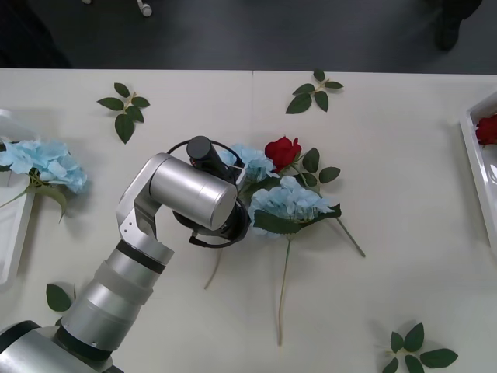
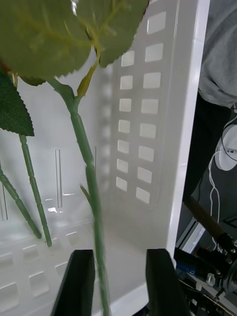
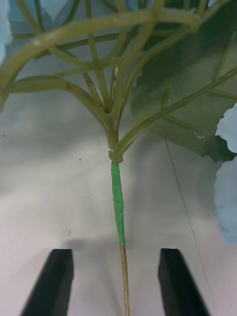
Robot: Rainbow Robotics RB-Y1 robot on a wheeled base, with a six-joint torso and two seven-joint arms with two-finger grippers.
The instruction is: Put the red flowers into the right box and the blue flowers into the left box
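Two blue flowers [image 1: 291, 200] and a red flower [image 1: 282, 151] lie heaped mid-table. My left arm [image 1: 186, 190] reaches over them. Its gripper [image 3: 117, 279] is open just above the table, straddling a blue flower's thin stem [image 3: 117, 197] below where it branches. The left box [image 1: 12, 233] holds a blue flower [image 1: 43, 163] lying across its rim. In the right box [image 1: 475, 148] a red flower [image 1: 487, 128] rests. My right gripper [image 2: 119, 281] hovers over the right box's slotted wall [image 2: 138, 133]. It is open, with a rose stem [image 2: 91, 187] running between its fingers, close to one of them.
Loose green leaf sprigs lie at the back left [image 1: 124, 109], back middle [image 1: 314, 92], front right [image 1: 415, 350] and front left [image 1: 58, 297]. Long stems [image 1: 283, 287] trail from the pile toward the front. The table's far edge [image 1: 248, 70] borders dark floor.
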